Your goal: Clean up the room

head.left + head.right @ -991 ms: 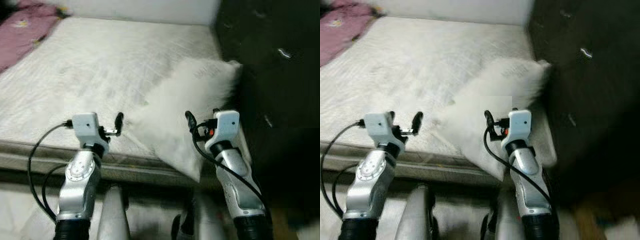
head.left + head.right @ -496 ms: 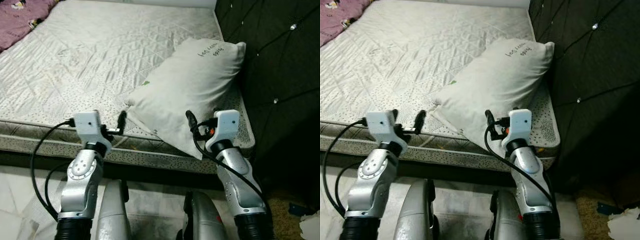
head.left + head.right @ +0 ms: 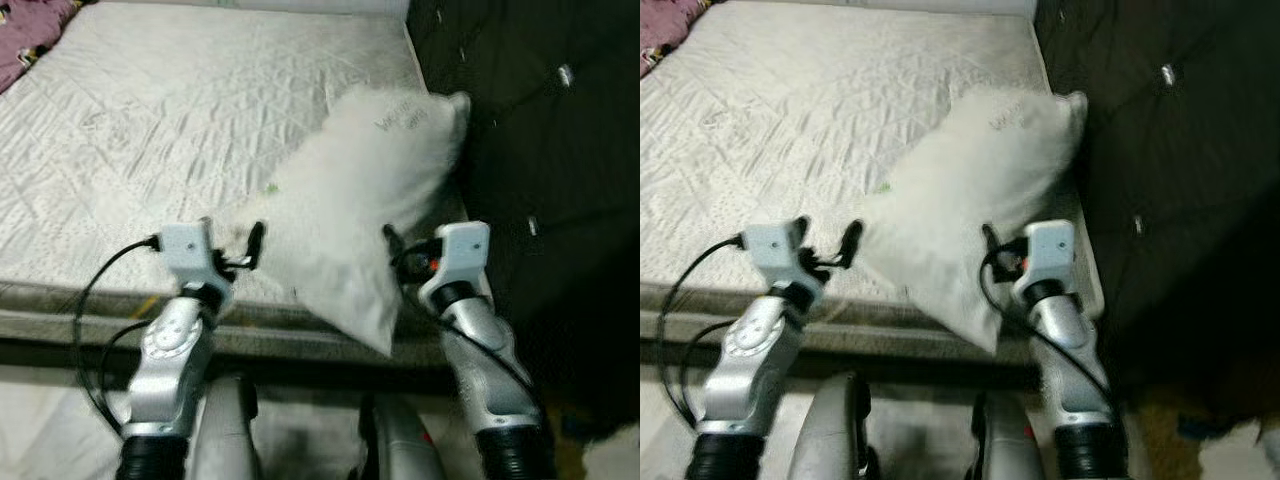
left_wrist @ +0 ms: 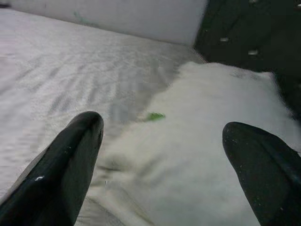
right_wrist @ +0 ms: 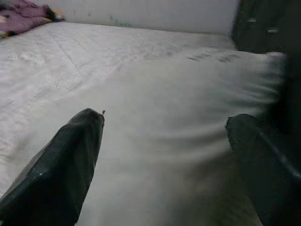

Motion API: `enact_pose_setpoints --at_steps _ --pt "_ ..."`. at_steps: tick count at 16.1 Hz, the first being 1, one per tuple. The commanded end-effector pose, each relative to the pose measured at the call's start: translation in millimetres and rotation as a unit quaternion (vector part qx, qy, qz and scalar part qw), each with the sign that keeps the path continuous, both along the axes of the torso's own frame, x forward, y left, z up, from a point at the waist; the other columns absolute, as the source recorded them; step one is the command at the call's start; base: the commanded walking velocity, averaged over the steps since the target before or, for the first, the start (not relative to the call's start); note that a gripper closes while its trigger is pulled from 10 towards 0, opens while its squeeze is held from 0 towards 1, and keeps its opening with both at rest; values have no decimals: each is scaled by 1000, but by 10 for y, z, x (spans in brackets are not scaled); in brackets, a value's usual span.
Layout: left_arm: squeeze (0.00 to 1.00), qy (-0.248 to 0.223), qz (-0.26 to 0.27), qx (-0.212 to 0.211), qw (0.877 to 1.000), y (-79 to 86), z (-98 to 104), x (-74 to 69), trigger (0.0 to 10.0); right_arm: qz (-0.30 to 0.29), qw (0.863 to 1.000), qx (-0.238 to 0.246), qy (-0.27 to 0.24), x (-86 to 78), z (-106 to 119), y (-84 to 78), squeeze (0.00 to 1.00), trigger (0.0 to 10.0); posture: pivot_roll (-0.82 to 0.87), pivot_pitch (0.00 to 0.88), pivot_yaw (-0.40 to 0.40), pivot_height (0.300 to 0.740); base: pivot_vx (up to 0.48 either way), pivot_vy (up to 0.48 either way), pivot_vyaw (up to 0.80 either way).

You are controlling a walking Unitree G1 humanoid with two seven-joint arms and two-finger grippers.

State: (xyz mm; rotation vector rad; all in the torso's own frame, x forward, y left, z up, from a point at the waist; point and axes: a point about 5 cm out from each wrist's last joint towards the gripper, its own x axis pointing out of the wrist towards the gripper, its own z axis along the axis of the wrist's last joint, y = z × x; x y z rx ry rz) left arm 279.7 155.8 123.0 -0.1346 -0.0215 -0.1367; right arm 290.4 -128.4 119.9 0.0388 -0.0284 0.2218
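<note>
A white pillow (image 3: 365, 200) lies tilted on the bare quilted mattress (image 3: 140, 130). Its far end rests against the dark tufted headboard (image 3: 545, 150), and its near corner hangs over the bed's front edge. My left gripper (image 3: 232, 240) is held open just in front of the pillow's left edge, with nothing between its fingers (image 4: 70, 155). My right gripper (image 5: 164, 155) is also open, close to the pillow's near right side, and the pillow's white cloth spans the gap between its fingers (image 5: 66, 160). The head views are blurred.
A purple blanket (image 3: 25, 35) lies at the mattress's far left corner. The bed's front edge (image 3: 90, 320) runs across just below my grippers. Pale floor (image 3: 50, 420) lies beneath it, and a white scrap (image 3: 615, 455) sits on the floor at the right.
The whole picture has shifted and blurred, so the camera moved. Both arms have shifted and dropped slightly with grippers open. The pillow stays where it was.
</note>
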Motion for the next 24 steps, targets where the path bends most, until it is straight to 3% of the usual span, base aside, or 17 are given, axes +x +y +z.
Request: enact_pose_setpoints --at_steps 1,6,8,23,24 --pt "0 2 3 -3 1000 6 0 5 10000 0 1000 -5 -2 -7 5 -13 0 10000 10 83 -27 595 315 0 0" --pt "0 9 6 1 1000 5 -26 14 10000 4 1000 -7 1 1 -12 -4 0 10000 12 76 -27 595 0 0 0" --pt "0 11 6 1 1000 6 -31 19 10000 9 1000 -9 3 5 -16 5 0 10000 11 77 -28 575 0 0 0" --pt "0 11 6 1 1000 6 -31 19 10000 9 1000 -9 3 5 -16 5 0 10000 11 77 -28 575 0 0 0" --pt "0 28 10 16 999 24 -55 22 10000 49 997 -37 40 11 -98 49 0 10000 23 123 -19 570 0 0 0"
